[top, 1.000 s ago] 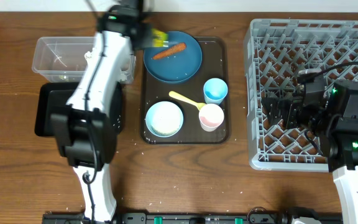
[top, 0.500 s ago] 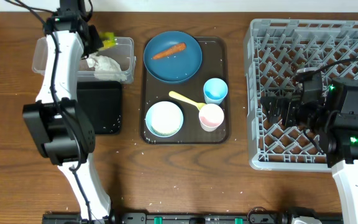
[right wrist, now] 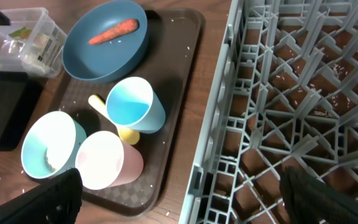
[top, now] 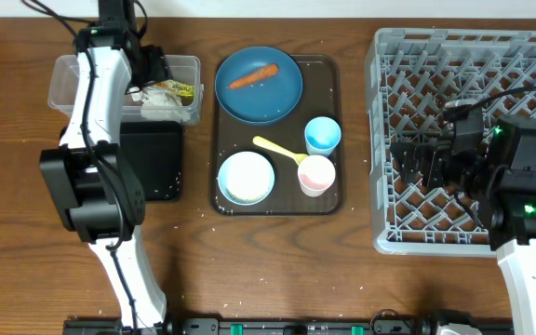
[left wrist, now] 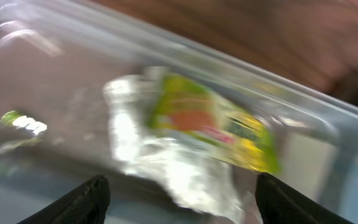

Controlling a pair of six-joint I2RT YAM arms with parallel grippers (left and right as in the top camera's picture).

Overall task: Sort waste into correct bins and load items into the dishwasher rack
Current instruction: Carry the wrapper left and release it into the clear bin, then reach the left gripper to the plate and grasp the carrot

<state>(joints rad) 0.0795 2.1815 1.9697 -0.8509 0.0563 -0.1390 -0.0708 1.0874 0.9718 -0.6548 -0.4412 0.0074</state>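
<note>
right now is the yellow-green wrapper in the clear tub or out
In: the wrapper lies inside the clear tub on the tissue, left gripper open above it.

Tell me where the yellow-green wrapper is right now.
In the overhead view the wrapper lies inside the clear tub at the table's far left, on the crumpled tissue, just left of the dark-blue bowl.
</note>
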